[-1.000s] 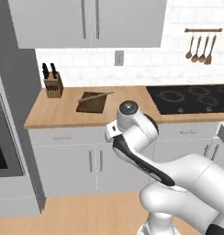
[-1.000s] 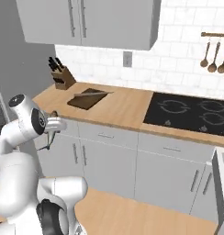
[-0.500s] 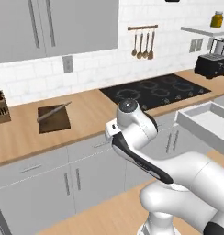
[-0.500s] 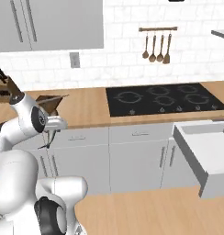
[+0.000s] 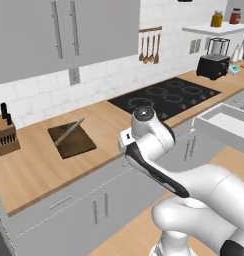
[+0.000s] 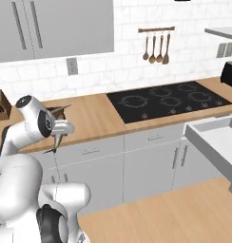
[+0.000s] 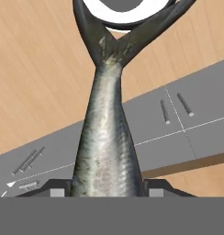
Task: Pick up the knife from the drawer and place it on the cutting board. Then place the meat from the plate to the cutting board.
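Note:
The meat (image 7: 104,137), a silvery-grey fish, hangs in my gripper (image 7: 107,190), which is shut on its body; its forked tail points away over the wooden floor and grey cabinet fronts. In the right base view the gripper (image 6: 54,144) points down in front of the counter edge. The knife (image 5: 69,132) lies aslant on the dark brown cutting board (image 5: 72,141), on the counter left of my arm. The white drawer (image 5: 228,125) (image 6: 217,142) stands pulled out at the right. The plate is out of view.
A black cooktop (image 5: 166,97) (image 6: 168,102) sits in the counter between board and drawer. A knife block (image 5: 4,136) stands at the far left, a toaster (image 5: 213,66) at the far right. Wooden utensils (image 6: 156,47) hang on the wall.
The base has moved, so the whole scene has slid left and the open drawer has come into view. The gripper holds the fish as before.

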